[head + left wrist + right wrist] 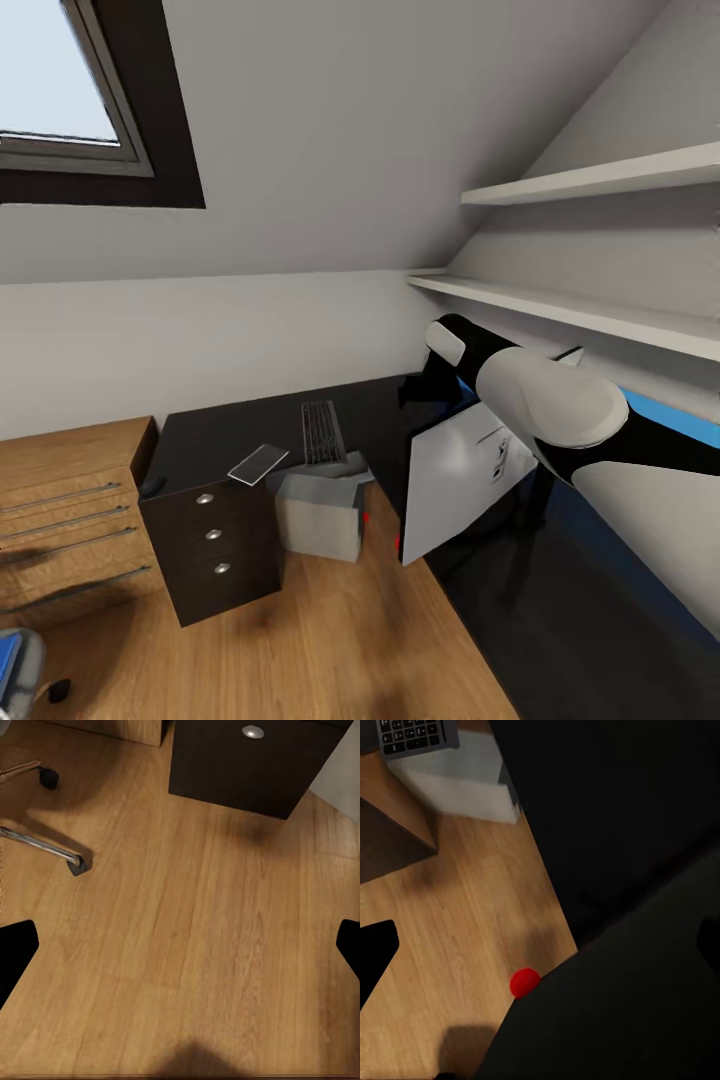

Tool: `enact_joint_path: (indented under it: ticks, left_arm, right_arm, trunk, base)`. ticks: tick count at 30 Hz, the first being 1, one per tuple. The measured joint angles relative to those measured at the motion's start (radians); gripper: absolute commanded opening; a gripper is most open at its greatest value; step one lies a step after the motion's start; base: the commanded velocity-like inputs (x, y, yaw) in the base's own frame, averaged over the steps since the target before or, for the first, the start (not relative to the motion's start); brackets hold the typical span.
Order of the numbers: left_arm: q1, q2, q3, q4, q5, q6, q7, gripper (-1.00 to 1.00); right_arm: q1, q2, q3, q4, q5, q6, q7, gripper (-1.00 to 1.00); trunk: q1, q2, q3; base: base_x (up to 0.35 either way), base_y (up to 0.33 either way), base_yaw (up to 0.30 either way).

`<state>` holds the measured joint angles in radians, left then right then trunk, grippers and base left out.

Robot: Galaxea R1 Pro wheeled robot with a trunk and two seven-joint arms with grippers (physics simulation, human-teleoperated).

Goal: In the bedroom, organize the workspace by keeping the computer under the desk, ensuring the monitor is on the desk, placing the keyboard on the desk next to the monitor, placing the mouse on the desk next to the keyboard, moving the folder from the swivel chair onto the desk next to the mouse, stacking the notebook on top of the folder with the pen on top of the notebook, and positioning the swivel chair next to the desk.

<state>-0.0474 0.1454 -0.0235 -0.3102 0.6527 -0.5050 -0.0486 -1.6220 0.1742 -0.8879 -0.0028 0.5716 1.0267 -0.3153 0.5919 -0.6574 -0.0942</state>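
The monitor (455, 478) leans tilted over the black desk (215, 432), pale back toward me, its dark face (630, 1020) under my right gripper (540, 945). That gripper's fingers stand wide apart, open, at the monitor's top edge (428, 385). On the desk lie the keyboard (322, 432), the notebook (258, 463) at the front edge and the mouse (152, 487) at the left end. The computer (320, 512) stands on the floor by the drawers (212, 545). The folder (7, 665) rests on the swivel chair (25, 672). My left gripper (180, 952) hangs open over bare floor. The pen is out of view.
A wooden drawer chest (65, 520) stands left of the desk. Two white shelves (590, 180) run along the right wall under the sloped ceiling. The chair's chrome leg (45, 849) and a caster (49, 776) lie near the desk drawers (247, 761).
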Motion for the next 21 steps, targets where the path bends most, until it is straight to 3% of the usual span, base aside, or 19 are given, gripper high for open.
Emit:
enact_joint_path:
  ticks: [8,17,21]
  left_arm:
    - [0.0,0.0,0.0,0.0,0.0,0.0,0.0,1.0]
    - [0.0,0.0,0.001,0.001,0.003,0.0,0.0,1.0]
    - [0.0,0.0,0.001,0.001,0.003,0.0,0.0,1.0]
  right_arm:
    - [0.0,0.0,0.004,-0.003,0.004,-0.01,0.001,1.0]
    - [0.0,0.0,0.007,-0.021,0.005,-0.11,0.008,1.0]
    - [-0.001,-0.001,0.006,-0.087,0.006,-0.177,0.052,1.0]
  trunk:
    - [0.0,0.0,0.0]
    - [0.0,0.0,0.0]
    - [0.0,0.0,0.0]
  base:
    - [-0.041,-0.014,0.0]
    - [-0.002,-0.001,0.0]
    - [0.0,0.0,0.0]
